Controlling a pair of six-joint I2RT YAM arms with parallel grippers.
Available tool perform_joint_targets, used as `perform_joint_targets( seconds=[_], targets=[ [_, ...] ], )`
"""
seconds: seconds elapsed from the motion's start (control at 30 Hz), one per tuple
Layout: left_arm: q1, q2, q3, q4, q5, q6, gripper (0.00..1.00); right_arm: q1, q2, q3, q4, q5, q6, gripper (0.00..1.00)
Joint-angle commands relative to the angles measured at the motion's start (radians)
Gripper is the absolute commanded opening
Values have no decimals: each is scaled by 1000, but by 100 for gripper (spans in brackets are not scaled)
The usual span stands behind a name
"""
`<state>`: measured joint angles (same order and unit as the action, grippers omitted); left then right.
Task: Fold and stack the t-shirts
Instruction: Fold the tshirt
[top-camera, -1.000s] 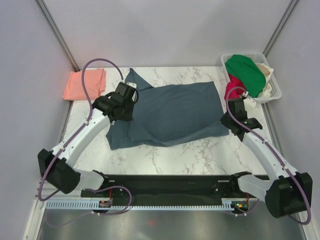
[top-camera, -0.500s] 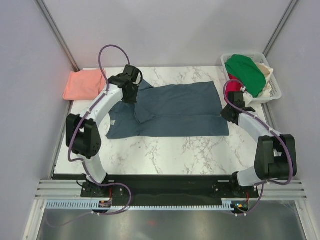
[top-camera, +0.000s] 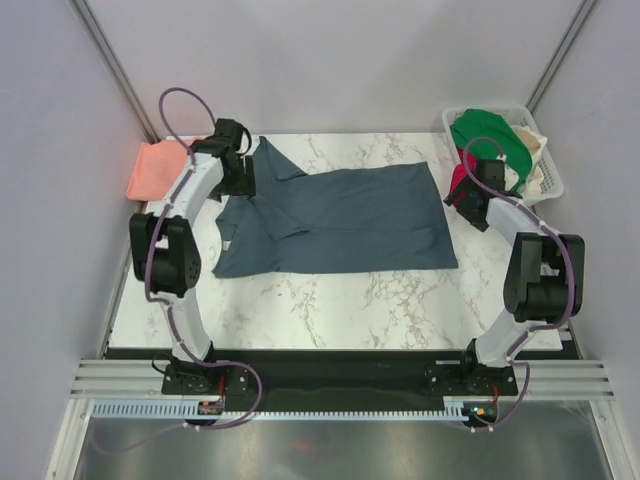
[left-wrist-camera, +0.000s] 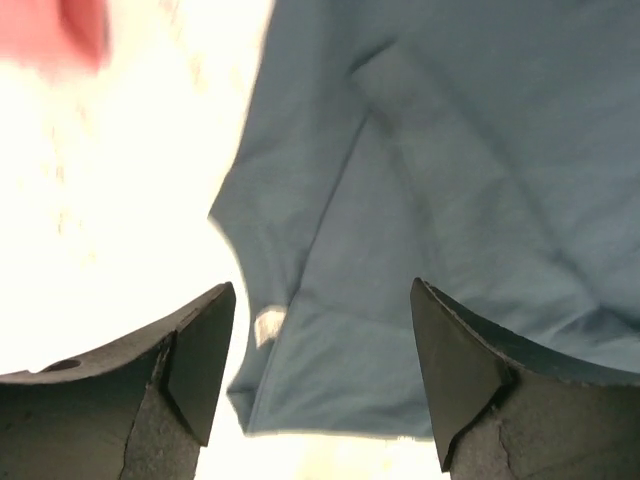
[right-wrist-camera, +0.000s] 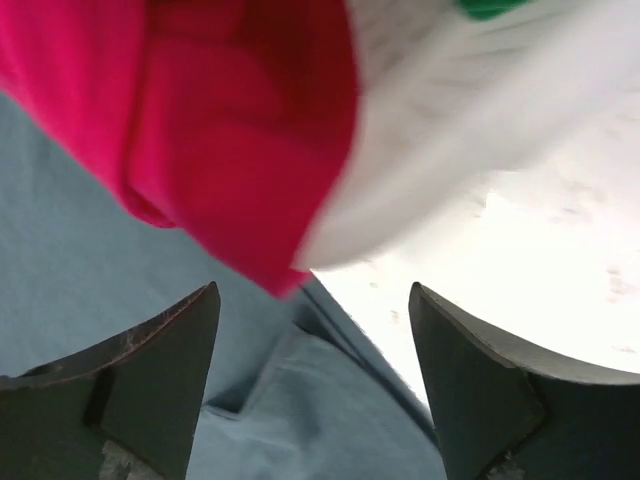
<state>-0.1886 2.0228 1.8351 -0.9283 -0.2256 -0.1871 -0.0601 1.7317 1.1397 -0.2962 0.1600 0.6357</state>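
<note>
Both hands are empty with jaws spread wide. The left gripper (top-camera: 240, 172) hovers over the far-left end of the large dark slate-blue cloth t-shirt (top-camera: 350, 215). The right gripper (top-camera: 468, 196) hovers at the shirt's right edge, just beside the white plastic lattice basket (top-camera: 548, 185).

The blue shirt lies flat across the middle of the white marble-pattern table (top-camera: 400, 300). It looks already halved lengthwise, with a sleeve flap turned in at the left. The salmon-pink folded t-shirt (top-camera: 155, 168) sits at the far-left corner, apart from the blue one.

Judged step: regrasp for the next fold, probably crosswise.
- Pinch every layer at an end's corners, not only the top ply.
- Keep both corners level while carrying them over, so the edges line up.
- Flatten the turned-in sleeve flap first.
- The right hand should stay clear of the red garment (top-camera: 462, 178) hanging off the basket, which is easy to snag.

View differences:
- The top view gives the whole layout, including the pink shirt, the basket and the green garment (top-camera: 490, 145).
- The left wrist view shows the left gripper (left-wrist-camera: 320, 300) with nothing between its fingers. It also shows the neckline and a small white neck label (left-wrist-camera: 268, 325), which can just be made out from above, and seam ridges on the cloth.
- The right wrist view shows the right gripper (right-wrist-camera: 313, 300) above the shirt's edge, with the red cloth (right-wrist-camera: 230, 130) overhanging close by. It is blurred.
</note>
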Motion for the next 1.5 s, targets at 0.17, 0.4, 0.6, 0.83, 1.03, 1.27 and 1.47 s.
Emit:
perform_joint_targets(
  seconds=[0.17,0.4,0.6,0.83,1.03,1.27,1.47],
  targets=[
    [43,-602,-728,305,205,-366,79,-26,-344,-300,-9,-91,-12,88],
    [187,-828,-1151,588,362,-494,82,-60,-432,-501,35,-200,-11,85],
    [281,-826,-1249,670,362,-528,82,-83,-393,-520,83,-215,-5,75],
    [293,-731,-1324,811,379,-584,78,-83,-281,-548,184,-240,7,44],
    [293,-628,-1323,884,416,-594,25,-83,-238,-558,230,-247,2,8],
    [330,-841,-1275,683,347,-566,2,-158,-377,-567,99,-194,-14,0],
    [399,-1018,-1269,539,348,-537,3,-231,-576,-612,-20,-166,8,0]
  ],
)
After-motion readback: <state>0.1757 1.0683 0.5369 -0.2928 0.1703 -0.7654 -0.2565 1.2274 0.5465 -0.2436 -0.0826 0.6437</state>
